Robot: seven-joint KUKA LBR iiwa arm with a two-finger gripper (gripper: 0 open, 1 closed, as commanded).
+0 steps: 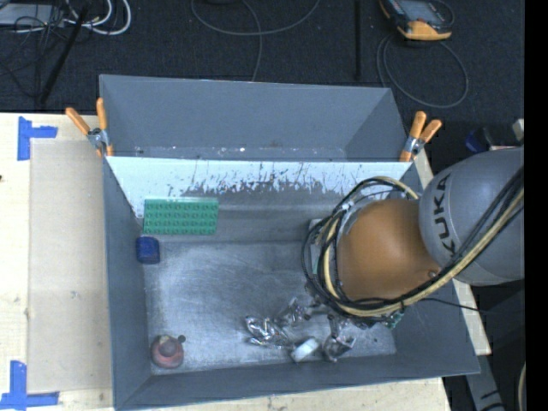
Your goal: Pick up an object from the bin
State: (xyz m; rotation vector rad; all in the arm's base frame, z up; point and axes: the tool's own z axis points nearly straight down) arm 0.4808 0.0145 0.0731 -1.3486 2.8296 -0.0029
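My gripper [339, 339] is low over the bin's floor near the front wall, right of the middle, mostly hidden under the arm's orange cover. Just to its left lies a crumpled silvery, shiny thing [269, 328], reaching up to the gripper's side. A small white piece [304, 349] lies by the front wall, right beside the gripper's lower end. I cannot make out anything held in the gripper.
A green studded plate [180, 217] leans at the back left of the floor. A small blue block [147, 249] sits below it by the left wall. In the front left corner rests a reddish-brown round thing [167, 350]. The arm comes in from the right.
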